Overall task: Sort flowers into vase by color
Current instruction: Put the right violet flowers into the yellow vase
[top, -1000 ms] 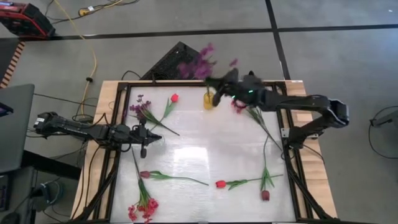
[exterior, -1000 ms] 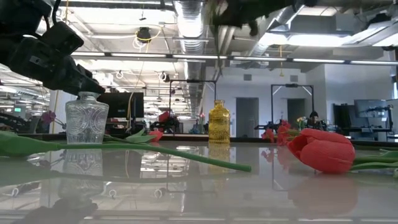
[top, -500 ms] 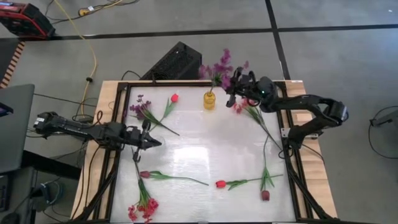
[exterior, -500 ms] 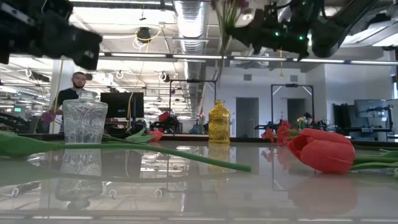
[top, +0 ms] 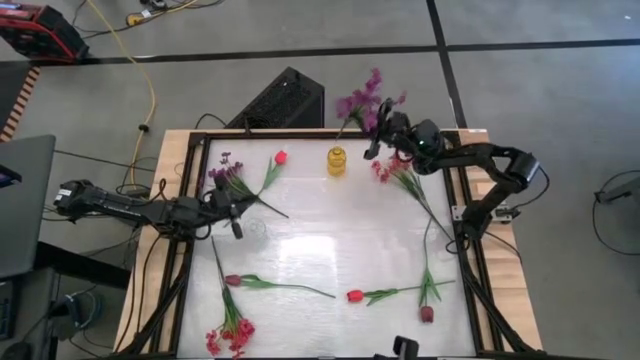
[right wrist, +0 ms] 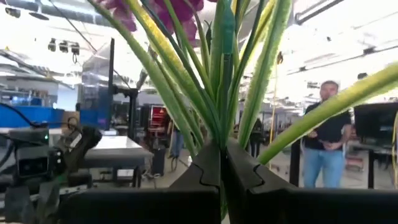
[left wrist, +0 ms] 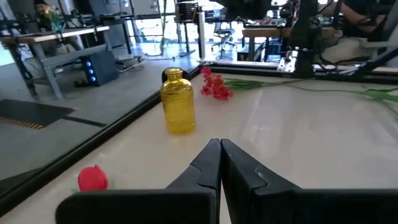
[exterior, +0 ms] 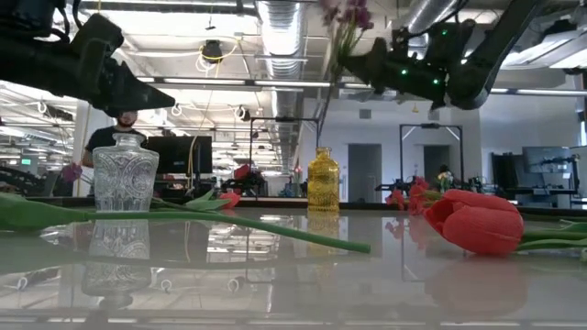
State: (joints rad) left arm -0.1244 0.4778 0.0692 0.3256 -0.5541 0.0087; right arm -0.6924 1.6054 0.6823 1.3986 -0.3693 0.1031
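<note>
Pinching purple flowers (top: 362,101), the right gripper (top: 379,128) is in view (low view); blooms have been raised past the table's edge; left gripper (top: 236,228), pressed together, has shifted.

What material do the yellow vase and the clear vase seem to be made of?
Yellow vase: probably tinted glass, glossy, with a fine textured surface; light passes through it. Clear vase: likely cut or pressed glass, though it may be plastic; transparent, with faceted patterns that catch highlights.
</note>
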